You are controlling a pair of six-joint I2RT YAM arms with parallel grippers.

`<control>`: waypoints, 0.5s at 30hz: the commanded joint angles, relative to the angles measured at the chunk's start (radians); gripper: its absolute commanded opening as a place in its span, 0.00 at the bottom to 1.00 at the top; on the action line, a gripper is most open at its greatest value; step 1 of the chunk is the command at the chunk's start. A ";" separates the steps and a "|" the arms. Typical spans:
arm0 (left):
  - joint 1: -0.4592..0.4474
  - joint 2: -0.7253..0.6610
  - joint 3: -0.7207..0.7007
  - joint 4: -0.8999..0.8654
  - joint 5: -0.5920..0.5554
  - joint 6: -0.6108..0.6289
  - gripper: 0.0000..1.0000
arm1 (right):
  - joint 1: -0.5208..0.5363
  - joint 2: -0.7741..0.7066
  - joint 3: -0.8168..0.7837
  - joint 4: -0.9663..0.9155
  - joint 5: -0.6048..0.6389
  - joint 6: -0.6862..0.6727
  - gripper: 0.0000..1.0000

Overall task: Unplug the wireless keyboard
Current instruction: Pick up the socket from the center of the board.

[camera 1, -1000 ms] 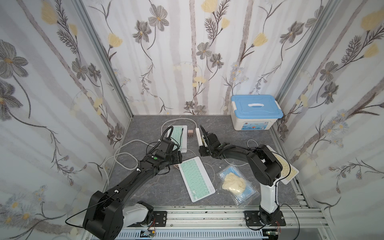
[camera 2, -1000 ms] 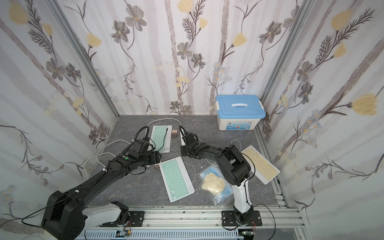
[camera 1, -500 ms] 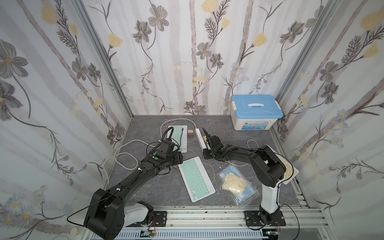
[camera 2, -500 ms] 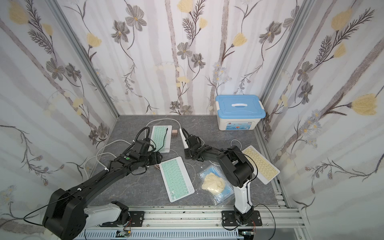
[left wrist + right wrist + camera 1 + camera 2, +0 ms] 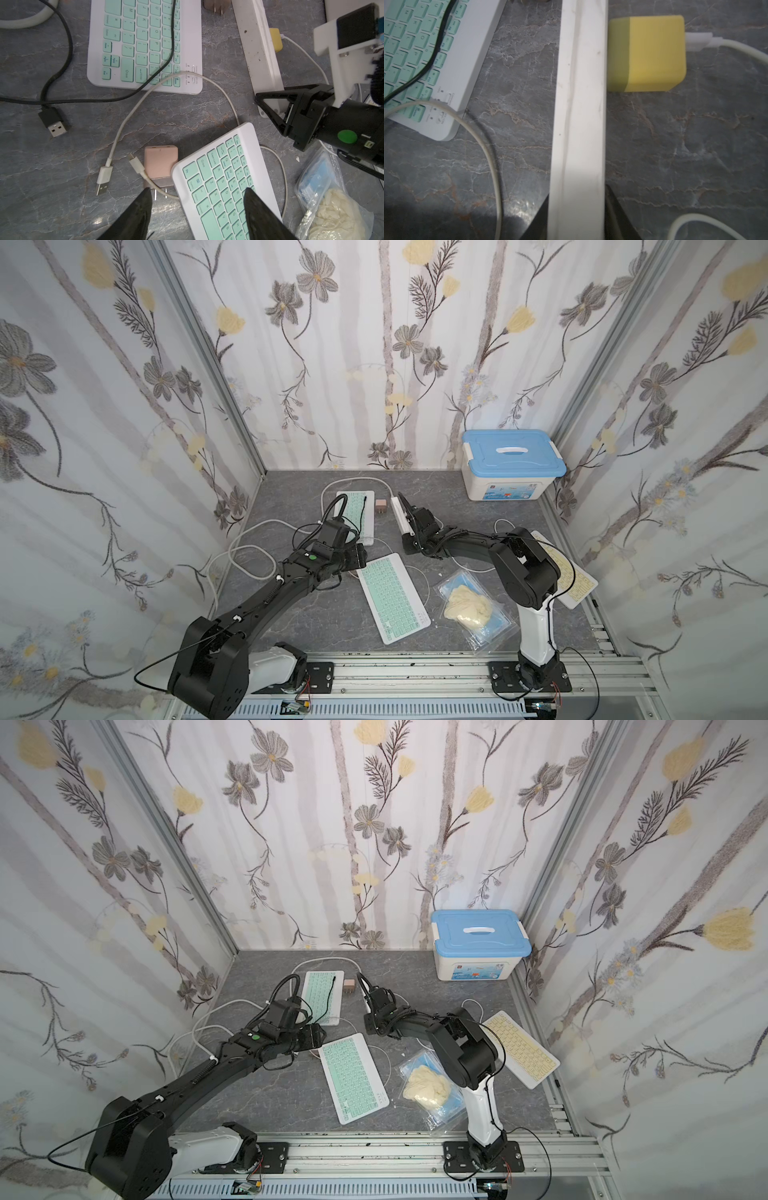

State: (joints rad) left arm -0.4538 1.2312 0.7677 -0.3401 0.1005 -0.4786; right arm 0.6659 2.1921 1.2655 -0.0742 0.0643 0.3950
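**A:** Which keyboard is it?
**B:** The cream-yellow keyboard (image 5: 521, 1048). It lies flat, keys up, at the desk's (image 5: 316, 614) right edge beside the right arm.
**A:** Which way does it lie?
**B:** Its long axis is diagonal. One short end points toward the blue storage box, the other toward the near right corner.
**A:** Is anything plugged in?
**B:** Only the wrist views show the yellow charger (image 5: 654, 54) seated in the strip's side, with a white cable (image 5: 737, 47) leaving it.
**A:** And the end effectors?
**B:** The right end effector (image 5: 577, 193) clamps the strip. The left end effector (image 5: 197, 189) gapes over the pink charger (image 5: 161, 162).
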 commanded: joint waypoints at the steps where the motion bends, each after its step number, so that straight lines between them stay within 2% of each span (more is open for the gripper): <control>1: 0.001 -0.004 -0.001 0.013 -0.004 -0.005 0.71 | 0.002 -0.006 0.007 -0.004 0.022 -0.004 0.26; 3: 0.002 -0.001 0.001 0.015 -0.002 -0.005 0.71 | 0.003 -0.020 -0.001 0.002 0.020 -0.008 0.18; 6: 0.001 0.006 0.005 0.014 -0.003 -0.008 0.71 | 0.003 -0.039 -0.009 0.006 0.014 -0.014 0.00; 10: 0.002 0.007 0.001 0.017 -0.002 -0.008 0.71 | 0.003 -0.074 -0.034 0.033 0.008 -0.014 0.00; 15: 0.003 0.005 -0.004 0.034 0.002 -0.015 0.71 | 0.003 -0.191 -0.129 0.144 0.010 -0.018 0.00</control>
State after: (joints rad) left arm -0.4526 1.2369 0.7654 -0.3363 0.1013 -0.4831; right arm 0.6674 2.0567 1.1652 -0.0746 0.0700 0.3862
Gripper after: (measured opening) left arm 0.712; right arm 0.253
